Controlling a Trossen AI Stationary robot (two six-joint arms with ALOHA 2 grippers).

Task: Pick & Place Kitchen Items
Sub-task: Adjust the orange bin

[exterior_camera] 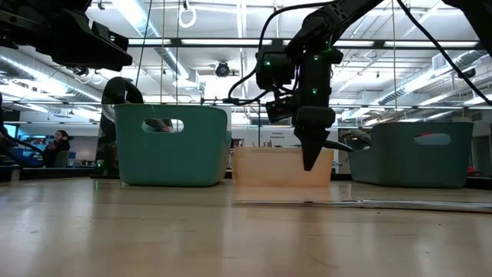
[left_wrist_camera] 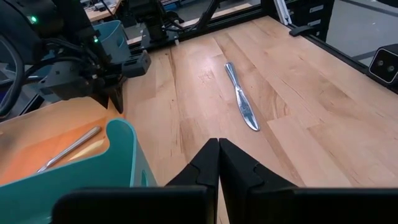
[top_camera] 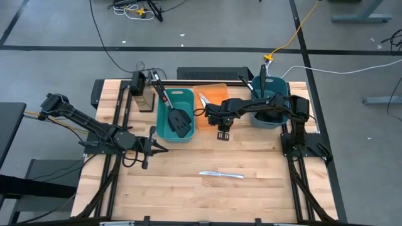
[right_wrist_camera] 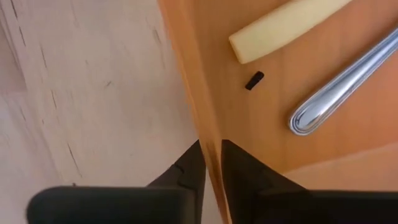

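Observation:
A silver table knife point(top_camera: 221, 174) lies flat on the table near its front; it also shows in the left wrist view point(left_wrist_camera: 241, 96). Two black slotted spatulas point(top_camera: 178, 118) lie in the left teal bin point(top_camera: 164, 129). A yellowish stick point(right_wrist_camera: 286, 25) and a silver utensil point(right_wrist_camera: 339, 90) lie in the orange bin point(top_camera: 215, 95). Black ladles point(top_camera: 259, 88) stand in the right teal bin point(top_camera: 271, 122). My right gripper point(top_camera: 223, 134) points down over the orange bin's near wall point(right_wrist_camera: 186, 74), fingers shut to a thin gap. My left gripper point(left_wrist_camera: 217, 142) is shut and empty, left of the left teal bin. My right gripper stands over the orange bin's near wall point(right_wrist_camera: 210, 149), one finger point(right_wrist_camera: 189, 168) on the table side and one on the bin side. Whether the fingers touch the wall I cannot tell.
A dark box point(top_camera: 143, 94) stands at the far left by the left teal bin. The three bins stand in a row along the far side. Bare wood point(top_camera: 188, 194) lies around the knife at the table's front.

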